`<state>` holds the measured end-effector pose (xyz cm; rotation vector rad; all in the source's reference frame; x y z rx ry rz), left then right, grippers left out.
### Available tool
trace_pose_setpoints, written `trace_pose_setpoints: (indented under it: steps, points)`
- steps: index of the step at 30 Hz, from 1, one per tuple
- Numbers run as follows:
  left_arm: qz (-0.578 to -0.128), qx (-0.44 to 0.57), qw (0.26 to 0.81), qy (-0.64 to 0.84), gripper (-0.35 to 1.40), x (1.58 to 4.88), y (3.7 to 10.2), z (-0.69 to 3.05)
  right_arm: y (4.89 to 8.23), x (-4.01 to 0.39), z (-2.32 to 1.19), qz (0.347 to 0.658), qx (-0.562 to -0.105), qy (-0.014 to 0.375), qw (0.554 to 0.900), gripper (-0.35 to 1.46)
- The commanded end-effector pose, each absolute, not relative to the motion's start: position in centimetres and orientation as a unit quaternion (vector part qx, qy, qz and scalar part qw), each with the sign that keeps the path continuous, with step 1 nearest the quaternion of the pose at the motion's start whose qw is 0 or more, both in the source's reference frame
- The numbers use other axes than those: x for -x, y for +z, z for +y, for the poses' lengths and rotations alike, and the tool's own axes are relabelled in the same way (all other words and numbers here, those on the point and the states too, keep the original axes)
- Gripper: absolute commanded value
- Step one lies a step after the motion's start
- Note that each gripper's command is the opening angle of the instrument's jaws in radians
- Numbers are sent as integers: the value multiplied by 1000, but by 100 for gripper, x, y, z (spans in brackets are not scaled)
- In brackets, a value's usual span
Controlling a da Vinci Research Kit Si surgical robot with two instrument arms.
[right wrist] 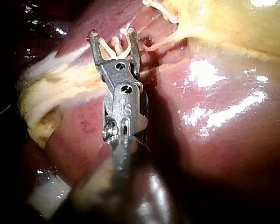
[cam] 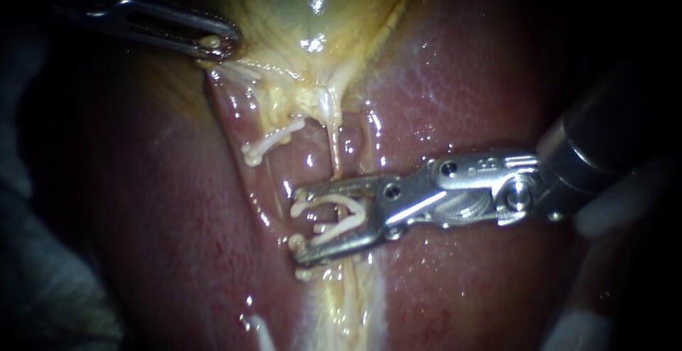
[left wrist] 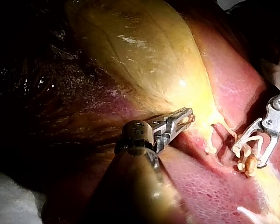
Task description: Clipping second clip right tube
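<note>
The liver (cam: pixel 462 88) is lying wet and red below the yellow gallbladder (cam: pixel 312 10). The left instrument (cam: pixel 213 42) is gripping the gallbladder's edge. The right instrument (cam: pixel 298 224), jaws spread wide, is holding an open white clip (cam: pixel 330 200) straddling the right tube (cam: pixel 334 153).

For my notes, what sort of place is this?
Probably a surgical practice bench: liver and gallbladder lie exposed, the left instrument grips the gallbladder, the right instrument holds a white clip.
</note>
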<state>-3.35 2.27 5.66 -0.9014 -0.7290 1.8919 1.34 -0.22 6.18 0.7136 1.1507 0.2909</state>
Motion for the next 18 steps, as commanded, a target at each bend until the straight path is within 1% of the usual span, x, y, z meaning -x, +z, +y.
trace_pose_setpoints:
  steps: [1,7,13,18]
  points:
    - [-294,364,445,763,-35,335,566,227,618,-134,-22,529,-331,137,769,50]
    - [-294,364,445,763,-35,335,566,227,608,-123,-18,522,-348,157,763,50]
    - [-294,364,445,764,-35,334,566,227,595,-96,-7,509,-376,187,751,50]
    - [-294,364,445,764,-35,334,566,227,595,-76,1,496,-397,211,743,49]
